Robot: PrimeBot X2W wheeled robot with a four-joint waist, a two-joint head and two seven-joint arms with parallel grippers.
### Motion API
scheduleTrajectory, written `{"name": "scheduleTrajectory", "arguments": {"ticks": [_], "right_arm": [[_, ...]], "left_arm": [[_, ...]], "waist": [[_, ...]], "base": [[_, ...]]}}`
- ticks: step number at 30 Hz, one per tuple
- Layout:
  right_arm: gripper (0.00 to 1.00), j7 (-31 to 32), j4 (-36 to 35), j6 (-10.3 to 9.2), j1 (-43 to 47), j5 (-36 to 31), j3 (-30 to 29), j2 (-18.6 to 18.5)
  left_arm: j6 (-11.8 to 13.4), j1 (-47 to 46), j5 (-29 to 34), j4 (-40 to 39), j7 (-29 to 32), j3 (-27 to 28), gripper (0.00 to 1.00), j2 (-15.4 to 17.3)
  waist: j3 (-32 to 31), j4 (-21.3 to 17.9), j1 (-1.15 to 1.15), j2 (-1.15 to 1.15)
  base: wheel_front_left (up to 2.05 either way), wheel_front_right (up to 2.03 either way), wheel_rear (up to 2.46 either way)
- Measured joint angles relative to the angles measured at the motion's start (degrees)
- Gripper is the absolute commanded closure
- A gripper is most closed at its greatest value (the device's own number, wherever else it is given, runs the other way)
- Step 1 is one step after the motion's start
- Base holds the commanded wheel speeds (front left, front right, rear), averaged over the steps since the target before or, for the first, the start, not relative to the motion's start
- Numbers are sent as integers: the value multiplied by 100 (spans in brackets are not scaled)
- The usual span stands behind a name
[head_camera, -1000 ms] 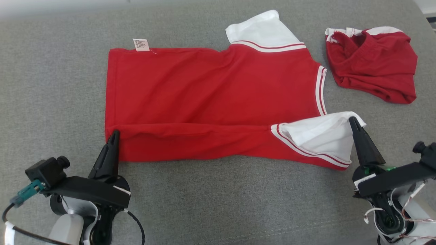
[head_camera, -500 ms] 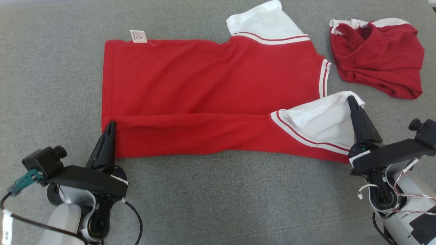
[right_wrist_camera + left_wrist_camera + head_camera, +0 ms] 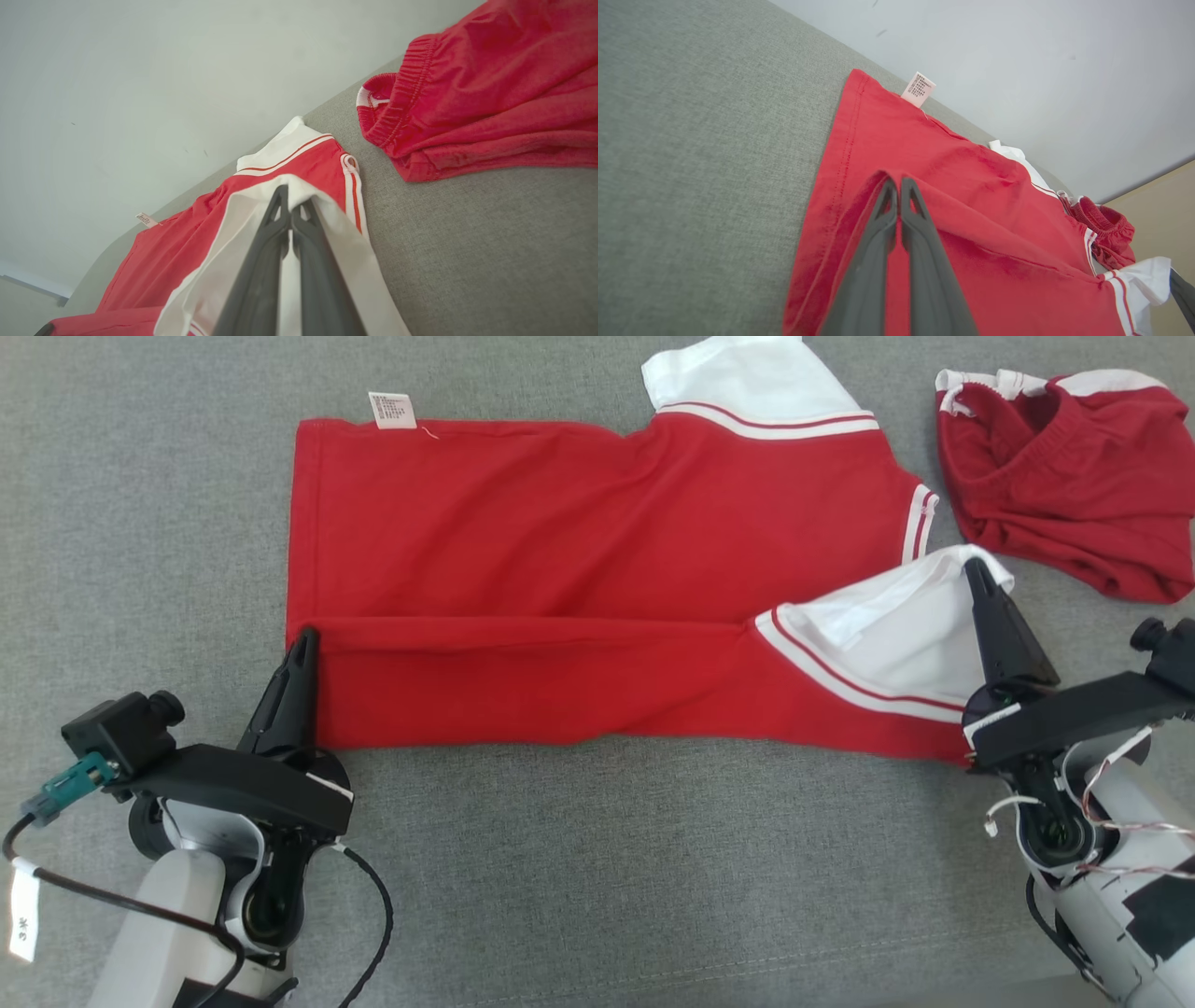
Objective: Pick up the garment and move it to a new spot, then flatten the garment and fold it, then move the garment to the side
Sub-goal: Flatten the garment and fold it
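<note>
Red shirt (image 3: 579,541), one; red shorts (image 3: 1074,513), one — left tool (image 3: 306,639) and right tool (image 3: 976,569) both pinching the shirt.

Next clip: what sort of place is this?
Probably an indoor cloth-folding test setup: a wide grey woven fabric surface, a plain pale wall behind it, and a red-and-white short-sleeved shirt lying beside crumpled red shorts.

Pinches a raised hem fold of the red shirt (image 3: 971,186) in the left gripper (image 3: 899,184), fingers pressed together. Lies otherwise flat on grey upholstery (image 3: 691,140), white care label (image 3: 918,89) at far edge, elastic-waisted red garment (image 3: 1106,228) near the white sleeve (image 3: 1143,280).
</note>
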Motion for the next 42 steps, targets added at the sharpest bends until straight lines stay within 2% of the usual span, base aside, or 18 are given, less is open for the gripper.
{"name": "scheduleTrajectory", "arguments": {"ticks": [14,16,18,19,20,21,22,23,35,42], "right_arm": [[100,0,455,0,-348,-2,31,123],[86,0,490,0,-374,-7,63,141],[53,0,537,0,-423,-7,78,154],[16,0,559,0,-438,-7,82,155],[0,0,589,0,-448,-7,90,156],[0,0,623,0,-452,-7,104,156],[0,0,649,0,-452,-7,130,157],[0,0,665,0,-454,-7,158,157],[0,0,761,0,-537,-7,316,204],[0,0,680,0,-513,-71,383,170]], "left_arm": [[-8,-396,0,498,0,-5,100,-4],[-8,-422,0,560,-1,-8,100,-5],[-9,-486,0,627,-7,-10,100,-9],[-9,-504,0,666,-8,-12,100,-11],[-9,-518,0,702,-11,-15,79,-13],[-10,-533,0,736,-21,-19,51,-15],[-10,-555,0,766,-24,-21,4,-16],[-10,-580,0,801,-31,-21,0,-16],[-63,-604,0,927,-323,-21,0,-33],[-67,-527,249,890,-578,-135,0,147]], "waist": [[201,-3,0,0],[216,-2,0,0],[226,1,0,0],[230,3,0,0],[232,4,0,0],[232,5,0,0],[231,7,0,0],[229,9,0,0],[67,35,0,0],[-174,39,-1,0]], "base": [[0,0,0],[0,0,0],[0,0,0],[0,0,0],[0,0,0],[0,0,0],[0,0,0],[0,0,0],[0,0,0],[0,0,0]]}}
